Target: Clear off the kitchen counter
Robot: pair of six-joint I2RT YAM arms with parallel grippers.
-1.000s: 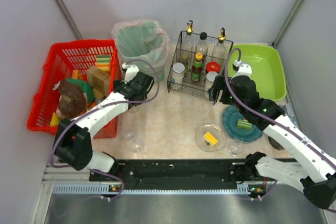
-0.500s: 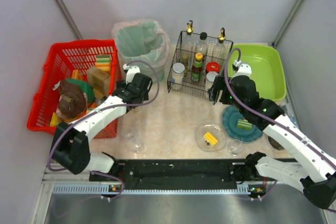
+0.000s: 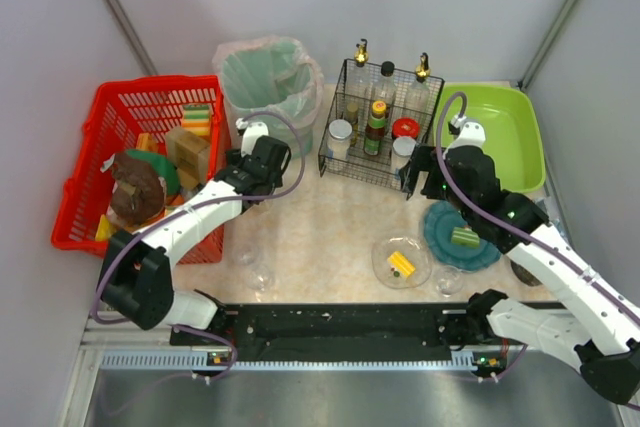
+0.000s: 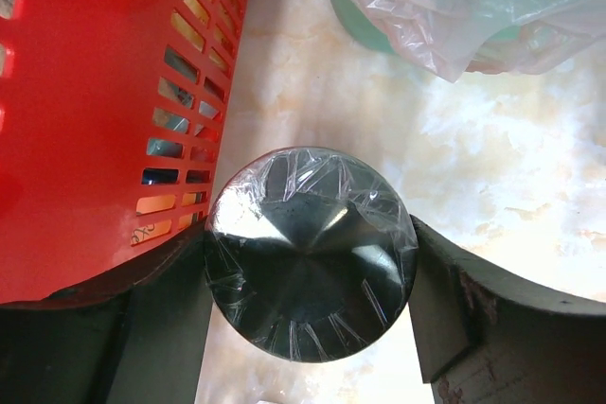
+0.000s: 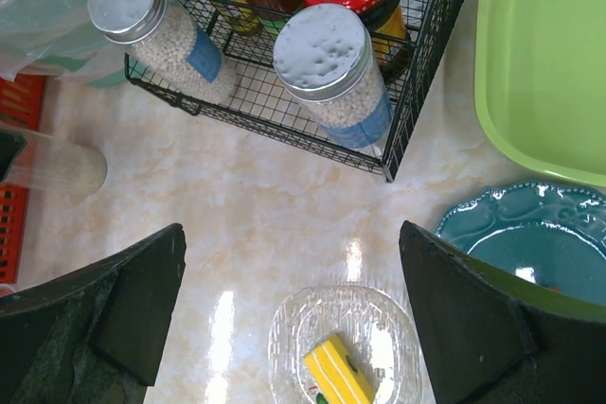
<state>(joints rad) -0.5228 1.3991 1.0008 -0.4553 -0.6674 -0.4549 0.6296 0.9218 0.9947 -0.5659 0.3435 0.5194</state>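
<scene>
The kitchen counter is a beige marbled top; it also shows in both wrist views. My left gripper is shut on a round jar with a dark film-wrapped lid, held between the red basket and the bagged bin. My right gripper is open and empty above the counter, its jaws wide apart, between the wire rack and a clear glass plate holding a yellow piece.
A teal plate with a green piece lies right of the glass plate. Small clear glasses stand near the black-and-silver rail. The wire rack holds bottles and jars. A green tub sits at the back right.
My left gripper has shifted slightly right and closed on the jar. My right gripper has stayed about where it was.
</scene>
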